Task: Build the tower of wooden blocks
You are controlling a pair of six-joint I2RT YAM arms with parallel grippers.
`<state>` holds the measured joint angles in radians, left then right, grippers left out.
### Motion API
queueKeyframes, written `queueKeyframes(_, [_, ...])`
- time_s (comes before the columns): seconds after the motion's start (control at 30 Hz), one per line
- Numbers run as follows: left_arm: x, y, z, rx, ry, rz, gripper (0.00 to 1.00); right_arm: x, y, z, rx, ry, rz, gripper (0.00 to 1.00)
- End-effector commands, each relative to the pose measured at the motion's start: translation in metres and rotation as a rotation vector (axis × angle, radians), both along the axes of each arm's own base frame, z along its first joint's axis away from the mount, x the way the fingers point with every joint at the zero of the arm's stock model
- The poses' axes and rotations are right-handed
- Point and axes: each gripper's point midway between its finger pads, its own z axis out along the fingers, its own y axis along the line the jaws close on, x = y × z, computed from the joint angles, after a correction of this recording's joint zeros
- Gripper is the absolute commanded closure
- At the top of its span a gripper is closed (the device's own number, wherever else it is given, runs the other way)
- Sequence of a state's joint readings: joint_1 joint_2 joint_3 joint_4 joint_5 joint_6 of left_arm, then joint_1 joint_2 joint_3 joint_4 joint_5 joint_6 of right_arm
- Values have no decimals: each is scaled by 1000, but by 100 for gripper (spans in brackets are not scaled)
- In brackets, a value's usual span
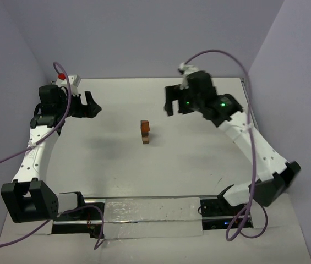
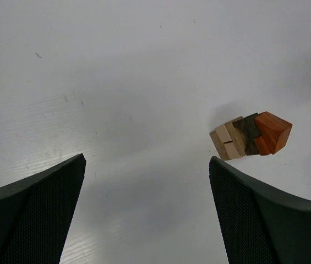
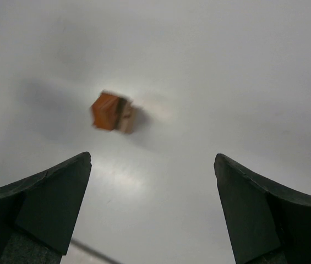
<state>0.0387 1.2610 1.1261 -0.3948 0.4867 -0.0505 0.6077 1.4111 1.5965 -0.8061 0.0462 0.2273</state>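
- The two arm bases were seen nearest the camera in the top view, the left arm's base (image 1: 28, 201) and the right arm's base (image 1: 271, 190), with a pale crinkled sheet (image 1: 149, 217) laid between them along the near edge.
- Purple cables (image 1: 252, 165) were seen looped from the bases up along both arms.
- The white worktop (image 1: 144, 176) was shown bare in front of the bases.
- The wood block tower (image 1: 145, 132) was found upright near the middle of the worktop, between the two arms and touched by neither.
- From the left wrist, the wood block tower (image 2: 250, 136) was seen beyond the tip of one finger: pale tan blocks at the bottom, a dark block above them, and a reddish-orange wedge on top.
- From the right wrist, the wood block tower (image 3: 112, 112) was shown blurred, so only its orange top and pale base could be made out.
- The left fingers (image 1: 92, 104) (image 2: 39, 214) were held spread wide with nothing between them, well to the left of the tower.
- The right fingers (image 1: 170, 102) (image 3: 45, 209) were likewise spread wide and empty, to the right of the tower and slightly beyond it.
- Lavender walls (image 1: 144, 38) were seen around the far side of the worktop.
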Motion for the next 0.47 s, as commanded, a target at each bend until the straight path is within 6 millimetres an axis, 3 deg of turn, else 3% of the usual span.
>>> queueKeyframes(0.0, [-5, 8, 11, 9, -30, 15, 1, 31, -88, 36, 8, -202, -187, 0])
queueKeyframes(0.07, [-7, 13, 11, 18, -29, 36, 1, 30, -119, 42, 37, -253, -243, 0])
queueKeyframes(0.17, [-12, 19, 10, 24, -26, 62, 1, 25, -166, 7, -25, -252, -341, 0])
queueKeyframes(0.3, [-22, 19, 3, 25, 0, 56, 1, 26, -192, -34, -53, -198, -406, 0])
queueKeyframes(0.43, [-36, 18, 3, 40, -29, 44, 1, 25, -197, -44, -22, -174, -414, 0])
